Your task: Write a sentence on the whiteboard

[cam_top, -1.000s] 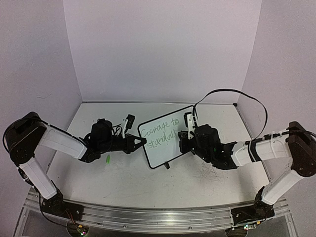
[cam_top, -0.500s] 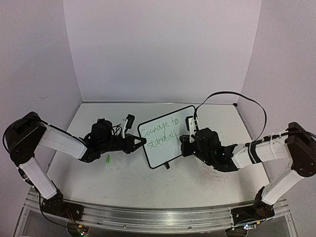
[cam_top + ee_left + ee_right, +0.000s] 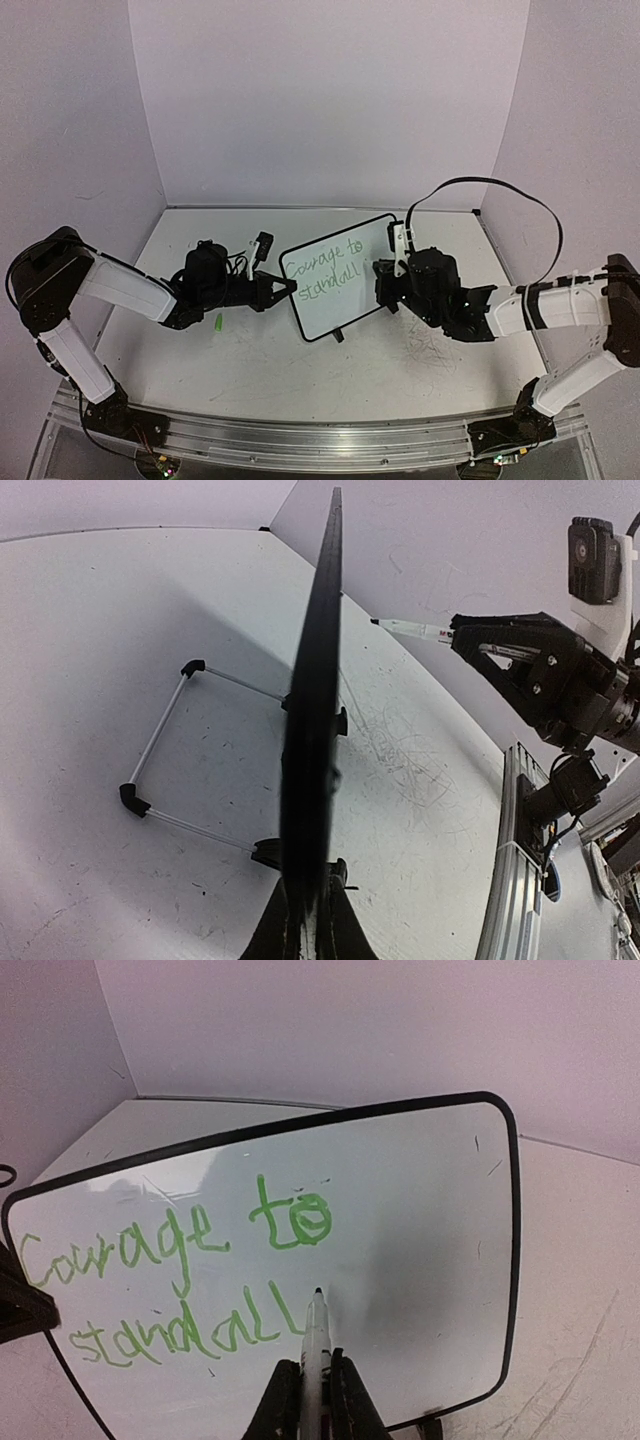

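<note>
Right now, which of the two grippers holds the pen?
The right gripper: the pen sticks out of it toward the whiteboard. The left gripper clamps the whiteboard's edge instead.

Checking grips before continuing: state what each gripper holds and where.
Left gripper clamps the whiteboard by its edge; right gripper holds the marker by its barrel.

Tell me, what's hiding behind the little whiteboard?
A thin wire stand with black corners sits on the table behind the whiteboard. The board's back face is edge-on, so it cannot be seen.
</note>
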You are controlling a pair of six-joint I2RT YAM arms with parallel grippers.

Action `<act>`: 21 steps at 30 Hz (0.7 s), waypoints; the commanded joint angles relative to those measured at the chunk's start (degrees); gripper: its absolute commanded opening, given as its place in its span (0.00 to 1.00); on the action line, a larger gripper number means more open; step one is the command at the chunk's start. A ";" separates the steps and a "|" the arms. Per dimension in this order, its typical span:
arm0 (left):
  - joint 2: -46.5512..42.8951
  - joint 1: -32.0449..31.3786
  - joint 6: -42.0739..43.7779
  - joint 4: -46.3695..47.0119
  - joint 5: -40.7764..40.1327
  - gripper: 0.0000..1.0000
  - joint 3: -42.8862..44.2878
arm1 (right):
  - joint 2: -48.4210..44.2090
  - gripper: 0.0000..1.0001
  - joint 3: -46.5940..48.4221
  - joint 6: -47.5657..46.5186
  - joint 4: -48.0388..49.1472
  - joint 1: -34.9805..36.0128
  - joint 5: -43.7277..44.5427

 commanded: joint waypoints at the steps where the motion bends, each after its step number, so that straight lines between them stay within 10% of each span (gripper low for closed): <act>1: -0.42 0.15 3.10 -2.37 -1.14 0.00 -0.41 | 1.00 0.00 -0.41 -0.32 0.88 -0.55 -1.22; 21: -1.42 0.20 3.01 -2.64 -1.67 0.00 -0.89 | 4.96 0.00 -0.63 1.00 4.64 -1.51 -2.99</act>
